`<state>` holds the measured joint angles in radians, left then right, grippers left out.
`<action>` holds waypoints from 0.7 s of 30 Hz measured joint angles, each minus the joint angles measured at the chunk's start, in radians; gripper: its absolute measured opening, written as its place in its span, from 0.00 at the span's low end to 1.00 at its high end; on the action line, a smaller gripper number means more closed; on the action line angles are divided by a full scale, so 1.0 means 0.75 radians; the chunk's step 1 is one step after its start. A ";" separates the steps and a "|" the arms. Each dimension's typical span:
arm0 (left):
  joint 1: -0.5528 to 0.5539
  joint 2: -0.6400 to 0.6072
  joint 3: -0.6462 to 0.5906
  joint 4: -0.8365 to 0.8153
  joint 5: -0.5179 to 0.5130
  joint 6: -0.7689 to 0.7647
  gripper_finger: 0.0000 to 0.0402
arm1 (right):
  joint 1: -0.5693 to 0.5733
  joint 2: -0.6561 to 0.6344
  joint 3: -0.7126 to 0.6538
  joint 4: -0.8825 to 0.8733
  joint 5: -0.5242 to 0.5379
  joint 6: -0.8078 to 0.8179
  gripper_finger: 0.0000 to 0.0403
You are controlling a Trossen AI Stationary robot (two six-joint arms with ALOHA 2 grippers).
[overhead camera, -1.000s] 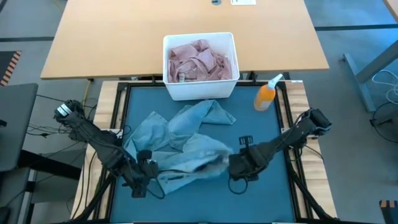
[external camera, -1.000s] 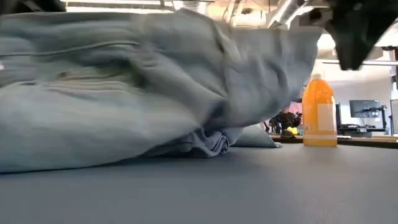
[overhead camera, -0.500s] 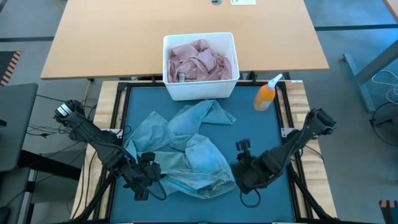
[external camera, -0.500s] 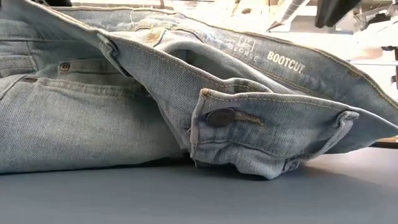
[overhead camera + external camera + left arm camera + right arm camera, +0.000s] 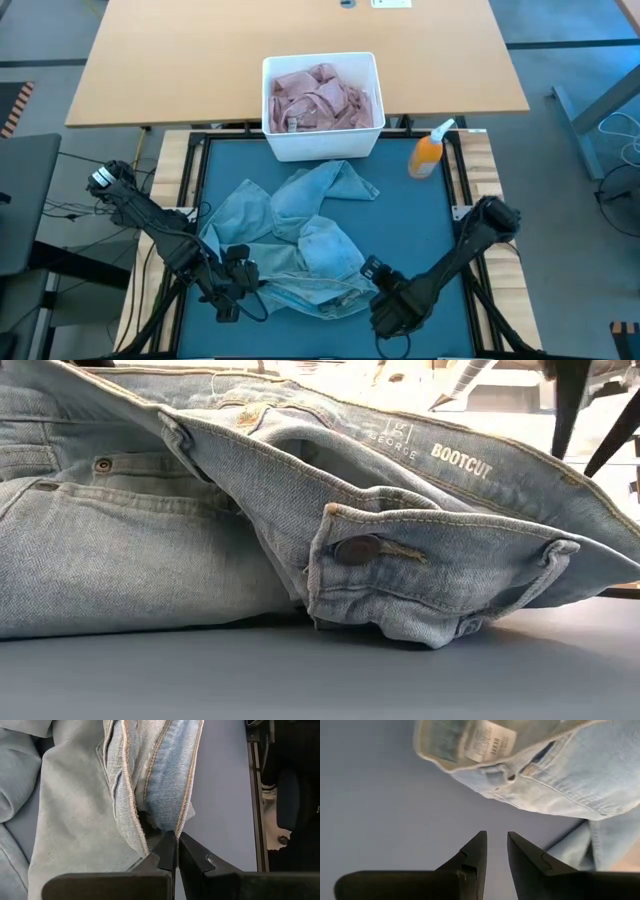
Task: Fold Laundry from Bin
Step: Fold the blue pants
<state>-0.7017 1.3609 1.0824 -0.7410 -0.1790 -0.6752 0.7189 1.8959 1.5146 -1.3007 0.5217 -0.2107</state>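
— Where have the jeans [image 5: 300,250] got to?

— Out of the bin, crumpled on the teal mat [image 5: 420,215], near its front edge. One pair, light blue denim. From table height the waistband [image 5: 440,500] fills nearly everything: you can read "BOOTCUT" inside it, and one metal button [image 5: 357,549] shows on the flap. Both legs are bunched up, so I can't make out how they lie.

— And the bin?

— One white bin [image 5: 322,105] at the far edge of the mat, holding pink cloth [image 5: 320,95]. How many pieces are in there I can't tell; it is one tangled heap.

— What are the arms doing?

— The left gripper [image 5: 176,851] is well above the mat at the jeans' near left edge. Its fingers [image 5: 167,852] are pressed together, pinching a stitched fold of denim right at the tips. From above, the cloth and the arm hide the pinch itself.

— The right one?

— The right gripper [image 5: 495,847] sits at the mat's front, just beside the waistband end but apart from it. Its fingers [image 5: 476,854] stand a little spread with bare mat between them, holding nothing. A care label [image 5: 487,742] inside the waistband shows ahead of them, its print too small to read.

— Anything else about?

— One orange spray bottle [image 5: 430,150] at the mat's far right corner, and the wooden table [image 5: 200,60] behind the bin
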 joint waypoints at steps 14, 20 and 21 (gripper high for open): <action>0.001 0.000 0.000 -0.001 0.014 -0.001 0.00 | 0.017 0.030 0.040 0.000 0.074 0.099 0.26; 0.001 0.000 0.000 -0.001 0.014 0.000 0.00 | 0.035 0.030 0.042 0.036 0.074 0.221 0.26; 0.001 0.000 0.000 -0.001 0.014 0.000 0.00 | 0.039 0.030 0.042 0.052 0.074 0.233 0.26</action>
<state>-0.7013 1.3609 1.0824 -0.7418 -0.1684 -0.6750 0.7484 1.9186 1.5463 -1.2619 0.5773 -0.0358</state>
